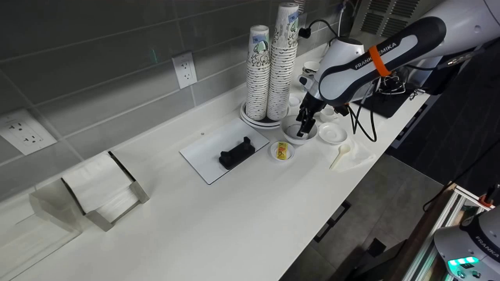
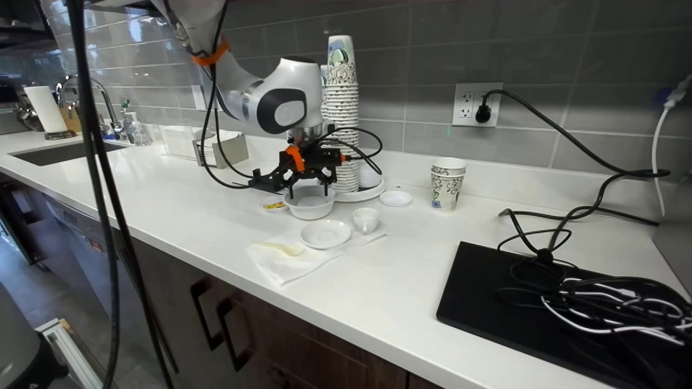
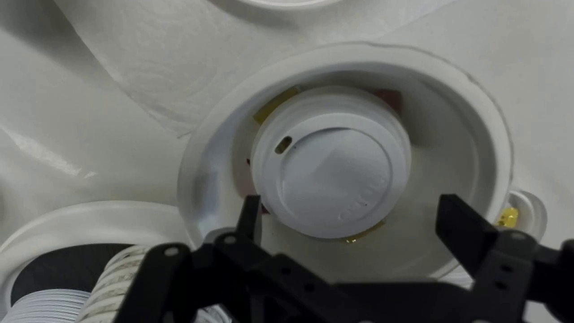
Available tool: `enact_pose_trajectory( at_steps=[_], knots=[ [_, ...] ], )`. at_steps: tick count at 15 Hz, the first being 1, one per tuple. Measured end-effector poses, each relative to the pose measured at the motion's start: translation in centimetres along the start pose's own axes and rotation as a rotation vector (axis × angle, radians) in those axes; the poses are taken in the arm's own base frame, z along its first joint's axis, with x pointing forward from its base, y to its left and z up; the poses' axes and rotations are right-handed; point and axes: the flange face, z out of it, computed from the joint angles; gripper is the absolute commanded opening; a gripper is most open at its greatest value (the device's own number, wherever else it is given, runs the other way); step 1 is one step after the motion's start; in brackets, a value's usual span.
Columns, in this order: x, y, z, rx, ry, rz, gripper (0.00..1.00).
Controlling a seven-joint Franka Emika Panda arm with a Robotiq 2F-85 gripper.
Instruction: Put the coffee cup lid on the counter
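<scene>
The white coffee cup lid point(image 3: 332, 166), with a small sip hole, lies inside a white bowl point(image 3: 501, 152) in the wrist view. Yellow and reddish pieces show around and under it. The bowl stands on the white counter point(image 1: 218, 218) in both exterior views point(image 1: 293, 140) point(image 2: 309, 212); the counter also shows here point(image 2: 400, 292). My gripper point(image 3: 350, 199) is open and empty, pointing down over the bowl point(image 2: 308, 194). Its left fingertip appears close to the lid's lower left edge; the right one is well apart from it. Whether the left one touches cannot be told.
Tall paper cup stacks point(image 1: 258, 93) stand on plates close behind the bowl. A small bowl with a yellow packet point(image 1: 281, 151), a saucer point(image 1: 333, 133), a small cup point(image 2: 366, 220) and a spoon point(image 1: 339, 156) surround it. A black stand point(image 1: 236, 154) lies on a white board point(image 1: 203, 156).
</scene>
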Motion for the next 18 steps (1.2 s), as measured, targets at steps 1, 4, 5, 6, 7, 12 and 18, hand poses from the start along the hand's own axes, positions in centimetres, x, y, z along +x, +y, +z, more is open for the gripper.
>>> enact_pose_trajectory(
  at_steps=[1, 4, 5, 6, 7, 12, 18],
  knots=[
    [0.0, 0.1, 0.1, 0.001, 0.000, 0.004, 1.00],
    [-0.2, 0.4, 0.6, 0.004, -0.001, 0.013, 1.00],
    [-0.2, 0.4, 0.7, 0.006, -0.001, 0.016, 1.00],
    [-0.2, 0.4, 0.8, 0.007, -0.002, 0.020, 1.00],
    [-0.1, 0.3, 0.9, 0.008, -0.002, 0.024, 1.00],
    [-0.1, 0.3, 1.2, -0.002, -0.001, 0.053, 1.00],
    [-0.2, 0.3, 1.9, -0.012, -0.006, 0.074, 1.00]
  ],
)
